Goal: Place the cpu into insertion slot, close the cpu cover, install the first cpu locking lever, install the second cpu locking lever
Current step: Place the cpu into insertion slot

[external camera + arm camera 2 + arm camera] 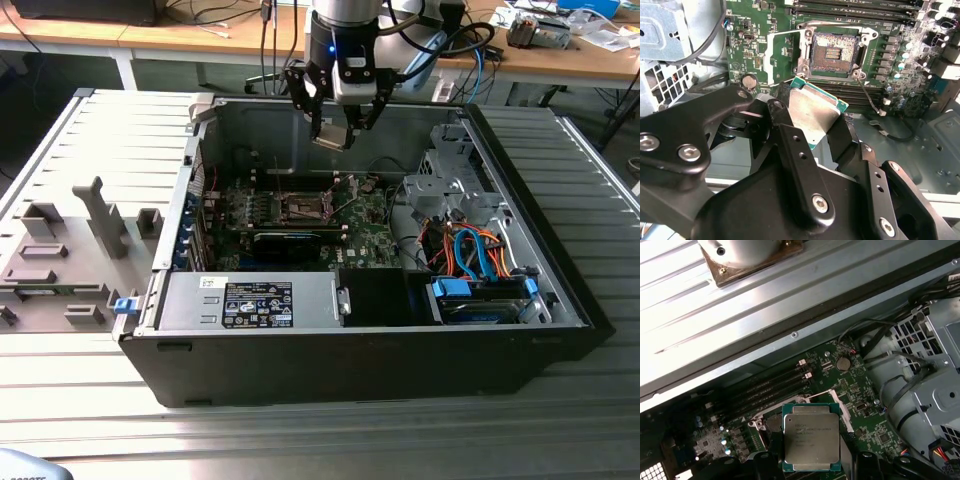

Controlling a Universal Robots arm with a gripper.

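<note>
My gripper (332, 135) hangs above the open computer case, shut on the cpu (331, 138). In both wrist views the cpu (812, 112) (810, 437) is a silvery square chip with a green edge, clamped between the black fingers (785, 130). The gripper (812, 125) (812, 467) holds it well above the green motherboard (365, 235). The insertion slot (834, 52) (303, 207) lies open below, with its dark contact field showing. The cpu cover (841, 412) seems to stand raised beside the slot. A thin wire lever (869, 97) sticks out from the socket.
The case walls (190, 210) surround the board. A metal drive cage (450, 185) with orange and blue cables (480, 255) stands at the exterior view's right. The power supply (250, 300) fills the near side. Grey fixtures (100, 215) sit on the table at the exterior view's left.
</note>
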